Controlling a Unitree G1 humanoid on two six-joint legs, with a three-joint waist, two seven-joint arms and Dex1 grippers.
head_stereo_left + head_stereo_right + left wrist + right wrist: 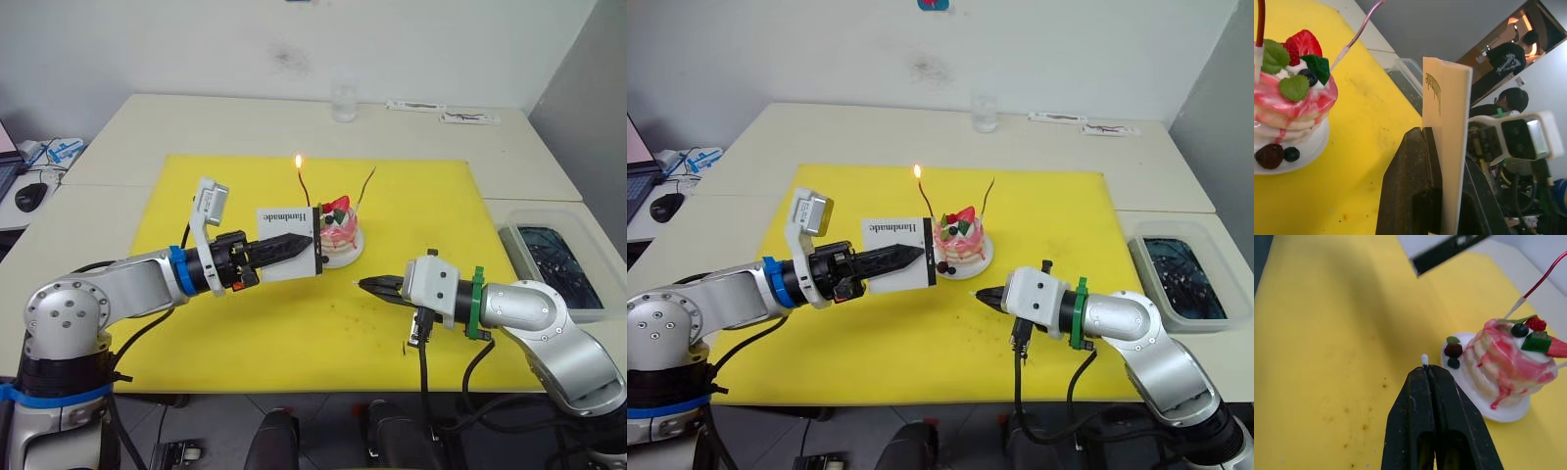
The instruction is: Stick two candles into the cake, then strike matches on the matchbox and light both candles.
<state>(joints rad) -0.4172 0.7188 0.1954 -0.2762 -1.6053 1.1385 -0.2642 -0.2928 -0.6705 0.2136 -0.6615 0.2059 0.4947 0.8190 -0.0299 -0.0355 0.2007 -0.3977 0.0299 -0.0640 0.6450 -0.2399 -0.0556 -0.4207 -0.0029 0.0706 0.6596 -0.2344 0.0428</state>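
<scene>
Over the yellow mat (pixel 245 313) both candles stand in your cake (pixel 336 235), one lit; left gripper (pixel 299 245) clamps the matchbox (pixel 286 247), right gripper (pixel 370 285) pinches a match (pixel 1424 358).

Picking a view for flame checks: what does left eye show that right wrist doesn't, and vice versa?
Left eye alone: the flame on the left candle, the unlit right candle, and the left gripper clamping the matchbox. Right wrist alone: a close view of the white match tip poking out of the shut right gripper, pointing toward the matchbox's black striking strip. Both: the cake on its plate, on the yellow mat.
</scene>
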